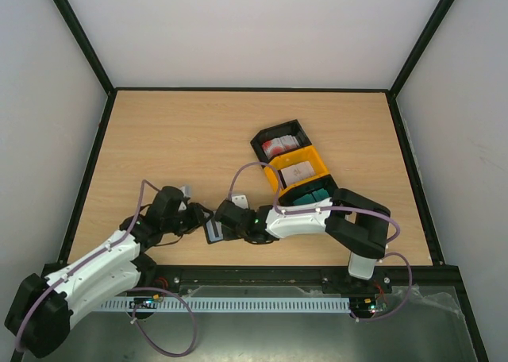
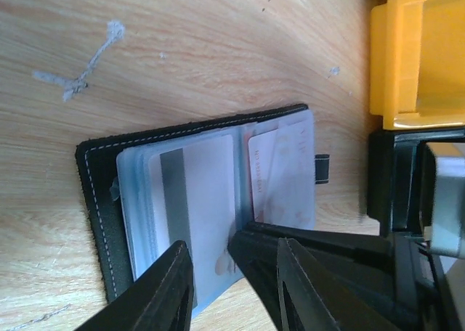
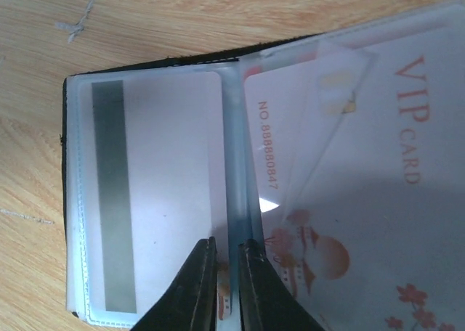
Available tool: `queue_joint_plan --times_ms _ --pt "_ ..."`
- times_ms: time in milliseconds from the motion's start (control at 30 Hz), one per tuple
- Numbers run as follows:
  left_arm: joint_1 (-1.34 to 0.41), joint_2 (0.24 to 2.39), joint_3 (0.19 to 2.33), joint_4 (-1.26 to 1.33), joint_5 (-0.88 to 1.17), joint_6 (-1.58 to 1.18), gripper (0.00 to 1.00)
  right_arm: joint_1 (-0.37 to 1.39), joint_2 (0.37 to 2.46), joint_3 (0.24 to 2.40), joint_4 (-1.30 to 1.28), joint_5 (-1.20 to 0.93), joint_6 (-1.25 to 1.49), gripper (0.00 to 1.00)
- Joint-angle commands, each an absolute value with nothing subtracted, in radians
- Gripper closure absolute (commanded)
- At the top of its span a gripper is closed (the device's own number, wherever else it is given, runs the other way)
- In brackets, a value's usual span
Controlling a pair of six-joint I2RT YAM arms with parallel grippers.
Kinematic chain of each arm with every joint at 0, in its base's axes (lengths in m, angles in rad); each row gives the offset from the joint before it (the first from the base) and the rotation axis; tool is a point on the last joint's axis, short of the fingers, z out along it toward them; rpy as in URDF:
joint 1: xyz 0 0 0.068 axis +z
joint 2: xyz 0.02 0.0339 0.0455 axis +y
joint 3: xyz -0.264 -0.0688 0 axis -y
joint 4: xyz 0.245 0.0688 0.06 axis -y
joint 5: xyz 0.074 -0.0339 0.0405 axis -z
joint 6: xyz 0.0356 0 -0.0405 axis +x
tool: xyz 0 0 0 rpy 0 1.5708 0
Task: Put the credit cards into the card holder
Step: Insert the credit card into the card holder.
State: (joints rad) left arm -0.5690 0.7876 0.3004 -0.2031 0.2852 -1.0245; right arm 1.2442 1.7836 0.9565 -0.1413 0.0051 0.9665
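From above, the holder [image 1: 213,232] is lying open at the near edge of the desk [image 1: 175,140]. The left fingers [image 1: 194,218] and right fingers [image 1: 222,221] are meeting over it, while spare cards [image 1: 279,146] are sitting in bins [image 1: 320,165] beyond, nearer the right arm. At the left wrist, the left fingers [image 2: 232,273] are standing moderately wide and empty, straddling the near edge of the holder [image 2: 98,200]. At the right wrist, the right fingers [image 3: 229,273] are pinching narrowly on the clear fold between pages, which is running straight away from them, with a striped card [image 3: 145,186] lying left and a VIP card [image 3: 363,200] right.
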Motion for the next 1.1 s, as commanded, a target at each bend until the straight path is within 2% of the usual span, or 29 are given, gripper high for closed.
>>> queue_joint_plan --times_ms 0,167,433,767,1067 --pt "-0.572 0.8 0.264 -0.152 0.333 -1.037 0.66 1.252 1.799 0.966 -0.218 0.042 1.002 0.93" --pt "-0.572 0.799 0.237 -0.126 0.359 -1.041 0.66 1.252 1.81 0.952 -0.206 0.027 1.009 0.98" --pt "-0.572 0.82 0.209 -0.128 0.358 -1.042 0.65 1.252 1.824 0.925 -0.203 0.028 1.039 0.98" --pt "-0.572 0.866 0.183 -0.046 0.392 -1.059 0.7 1.252 1.817 0.895 -0.177 0.017 1.052 0.98" --pt "-0.571 0.884 0.179 -0.027 0.389 -1.06 0.7 1.252 1.814 0.885 -0.168 0.017 1.057 0.98"
